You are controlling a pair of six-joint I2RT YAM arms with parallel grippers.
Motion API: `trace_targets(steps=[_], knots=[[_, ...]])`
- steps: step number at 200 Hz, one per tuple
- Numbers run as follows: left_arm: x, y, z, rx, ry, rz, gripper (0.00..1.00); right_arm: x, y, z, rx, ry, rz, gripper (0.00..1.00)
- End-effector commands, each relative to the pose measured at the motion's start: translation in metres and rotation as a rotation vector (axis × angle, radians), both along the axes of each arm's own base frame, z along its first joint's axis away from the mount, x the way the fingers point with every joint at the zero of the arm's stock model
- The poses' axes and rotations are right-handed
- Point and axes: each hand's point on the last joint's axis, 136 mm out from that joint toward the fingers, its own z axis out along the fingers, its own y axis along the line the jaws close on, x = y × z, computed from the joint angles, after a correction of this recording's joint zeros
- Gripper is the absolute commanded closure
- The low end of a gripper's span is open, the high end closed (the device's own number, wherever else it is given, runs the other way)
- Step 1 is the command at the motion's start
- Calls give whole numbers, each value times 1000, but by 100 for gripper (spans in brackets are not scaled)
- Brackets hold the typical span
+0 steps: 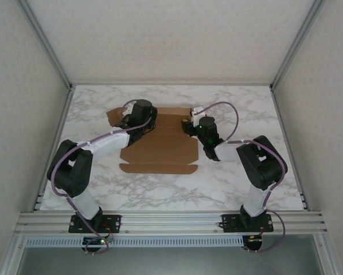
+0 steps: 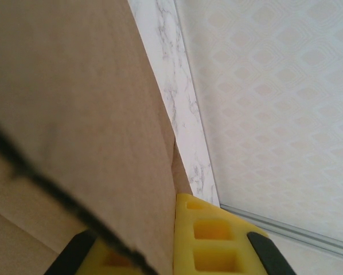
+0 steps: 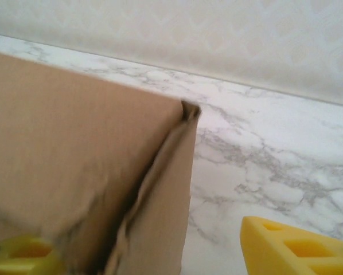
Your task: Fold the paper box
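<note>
Paper box (image 1: 160,153) is laid mostly flat at the centre of the marble table (image 1: 234,186), with raised panels seen along its 12 o'clock edge. Left gripper (image 2: 172,252) is located at the box's 11 o'clock corner, fingers (image 2: 211,235) pressed together on a cardboard panel. Right gripper (image 3: 160,255) is located at the 1 o'clock corner, spread wide, a creased cardboard corner straddled, one finger seen clear of it.

We find the paper box (image 1: 160,150) at the middle of the table (image 1: 229,183), its near flap lying flat toward the table's near edge. At its far left part sits the left claw (image 2: 140,243), with a raised panel clamped between its pads (image 2: 211,235). At the far right edge sits the right claw (image 3: 143,246). It straddles a folded corner, one pad well apart from the cardboard.
</note>
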Motion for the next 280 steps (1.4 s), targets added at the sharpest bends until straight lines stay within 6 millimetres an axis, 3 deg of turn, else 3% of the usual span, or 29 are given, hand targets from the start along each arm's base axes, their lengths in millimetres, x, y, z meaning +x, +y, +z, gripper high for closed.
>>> trace_targets(steps=[1,48,102,120,195,254,267,280], knots=[[-35,-1,-68,115,234,-75,100,2,-3,-20,-118,57,-50,39],[-35,-5,-68,104,242,-87,100,-6,4,-26,-146,111,-65,47],[-45,-6,-59,102,263,-84,100,-6,0,-19,-190,108,-74,79],[-51,-10,-54,104,264,-86,100,-8,-2,-13,-196,100,-69,83],[-76,-20,-35,109,258,-74,100,-36,-9,7,-138,126,-18,85],[-101,-30,-18,124,211,-79,100,-77,-23,3,-68,198,-5,86],[-104,-32,-19,138,203,-82,100,-86,-27,-5,-70,212,-1,83],[-107,-34,-25,147,204,-85,100,-91,-29,-12,-77,202,7,71]])
